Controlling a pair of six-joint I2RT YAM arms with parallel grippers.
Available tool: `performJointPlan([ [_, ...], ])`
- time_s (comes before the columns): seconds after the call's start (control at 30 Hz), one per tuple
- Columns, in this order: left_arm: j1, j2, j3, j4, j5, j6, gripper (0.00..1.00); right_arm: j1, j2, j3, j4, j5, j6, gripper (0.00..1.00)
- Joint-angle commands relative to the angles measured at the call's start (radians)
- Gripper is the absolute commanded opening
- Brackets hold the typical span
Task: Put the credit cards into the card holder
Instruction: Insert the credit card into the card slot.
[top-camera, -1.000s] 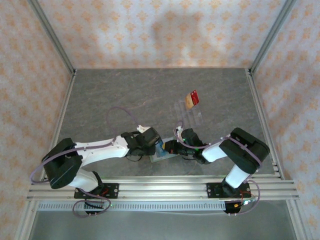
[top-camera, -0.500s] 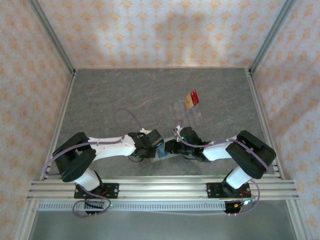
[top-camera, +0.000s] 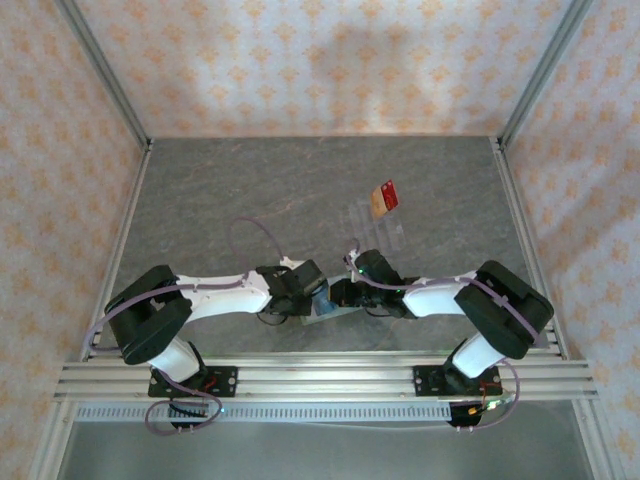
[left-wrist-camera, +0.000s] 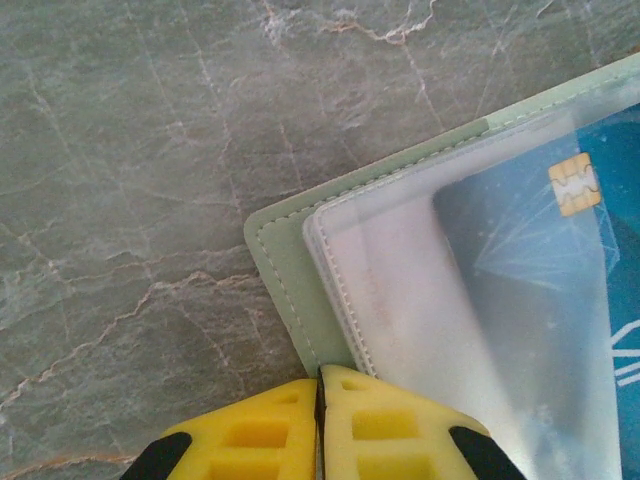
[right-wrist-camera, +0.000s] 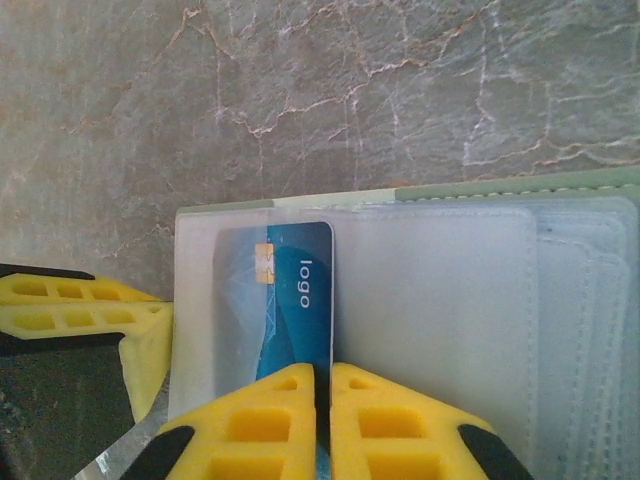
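Your left gripper (left-wrist-camera: 320, 385) sits at the bottom edge, yellow fingers (left-wrist-camera: 250, 430) pressed together with no gap, their tips right at the rim of the sage-green card holder (left-wrist-camera: 278, 262). Behind its frosted clear pocket (left-wrist-camera: 400, 290) you see a blue card (left-wrist-camera: 540, 300) with its gold chip (left-wrist-camera: 573, 187) showing. All of it lies on the grey marbled table (left-wrist-camera: 130, 150).

Left fingers (left-wrist-camera: 260, 440) closed — at card holder (left-wrist-camera: 300, 290) edge, elbows swung right
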Motion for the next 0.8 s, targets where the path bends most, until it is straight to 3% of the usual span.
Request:
performJointPlan([
  [0.0, -0.006, 0.037, -0.045, 0.025, -0.013, -0.018, 0.09, 0.009, 0.015, 0.015, -0.095, 0.020, -0.031, 0.06],
  [0.13, -0.007, 0.046, -0.047, 0.034, -0.015, -0.020, 0.09, 0.040, 0.024, 0.036, -0.122, 0.037, -0.038, 0.00],
  [0.6, -0.018, 0.064, -0.057, 0.056, -0.018, -0.031, 0.09, 0.088, 0.057, 0.060, -0.136, 0.074, -0.021, 0.00],
  [0.77, -0.023, 0.074, -0.054, 0.062, -0.018, -0.036, 0.09, 0.111, 0.062, 0.058, -0.108, 0.078, -0.004, 0.10],
])
